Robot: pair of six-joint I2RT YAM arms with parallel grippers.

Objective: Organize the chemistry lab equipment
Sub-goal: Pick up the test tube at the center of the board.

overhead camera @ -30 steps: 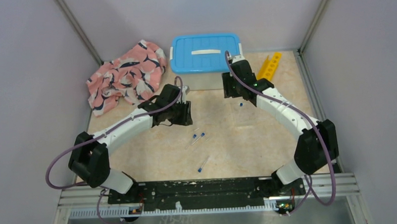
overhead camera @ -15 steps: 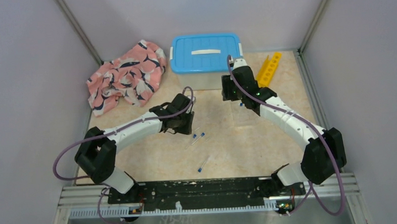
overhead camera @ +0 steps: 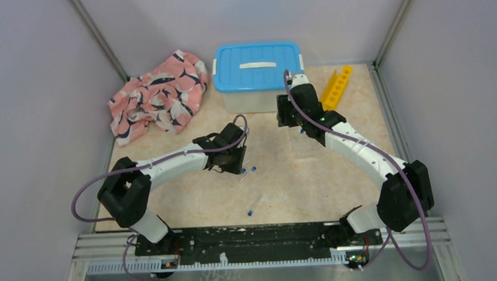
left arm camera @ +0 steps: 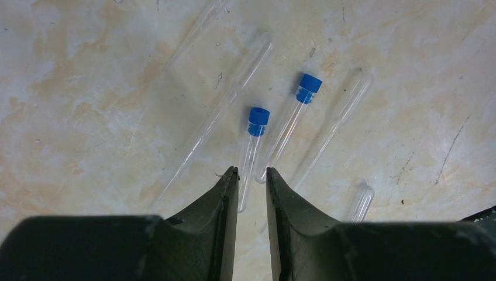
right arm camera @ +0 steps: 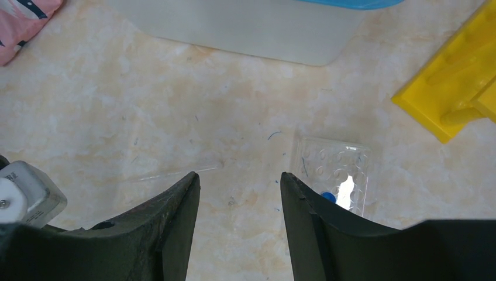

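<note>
Between the left fingers: blue-capped tube flat on the table, cap pointing away, bare end inside the gap, close to one fingertip.
Left tool: narrow, gap wider than the tube, nothing clamped.
Just beside: second blue-capped tube, roughly parallel; uncapped clear tubes lie either side.
Nearer the arm bases: third capped tube, apart from both tools.
Right tool: wide, empty, above bare table.
Ahead of right tool: clear well tray, a blue cap showing at its near edge; yellow holed rack beyond, right of the white bin.
</note>
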